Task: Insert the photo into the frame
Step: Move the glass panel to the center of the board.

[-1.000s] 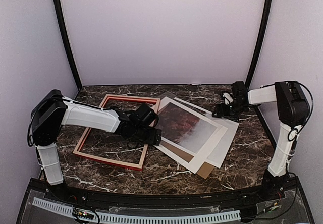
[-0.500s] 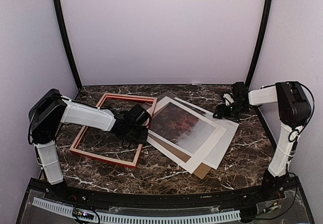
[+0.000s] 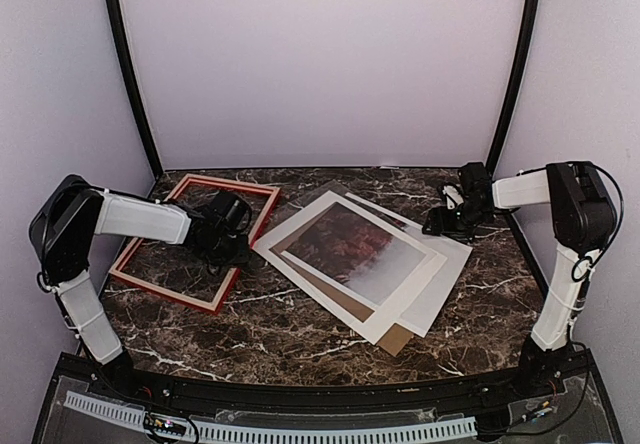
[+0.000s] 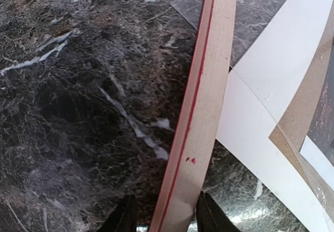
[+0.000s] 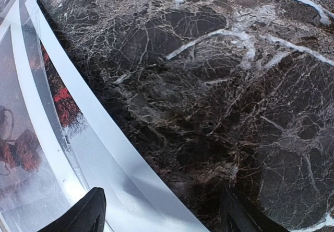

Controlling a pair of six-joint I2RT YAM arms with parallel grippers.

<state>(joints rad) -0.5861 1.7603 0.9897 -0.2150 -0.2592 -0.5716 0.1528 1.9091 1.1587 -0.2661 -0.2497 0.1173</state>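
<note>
Top external view: the frame (image 3: pixel 228 182) is seen lying flat on the marble table (image 3: pixel 300 336), toward the left arm's side. Its right rail is clasped by the left gripper (image 4: pixel 166 219). In the left wrist view the two fingers are pressed in on either side of that thin rail, whose pale wood face is turned up, so the back of the frame is judged to be uppermost.

The photo (image 3: pixel 355 249) is found to the right of the frame, lying flat inside a cream mat (image 3: pixel 272 249). A brown backing board (image 3: pixel 405 340) pokes out beneath the mat on the side away from the frame. The mat's nearest corner lies just beside the clasped rail; whether they touch cannot be told.

Well apart from the frame, past the far side of the stack, the right gripper (image 3: pixel 440 226) is held with its jaws spread wide and nothing between them, low over the sheet edges.

The frame is judged light and stiff, and is best taken across a rail as it is now. The photo is judged thin, bendable and easily creased or smudged. Lying flat among slippery sheets, it offers little to pinch, so an exposed edge or corner would have to be lifted first and the printed face avoided.
</note>
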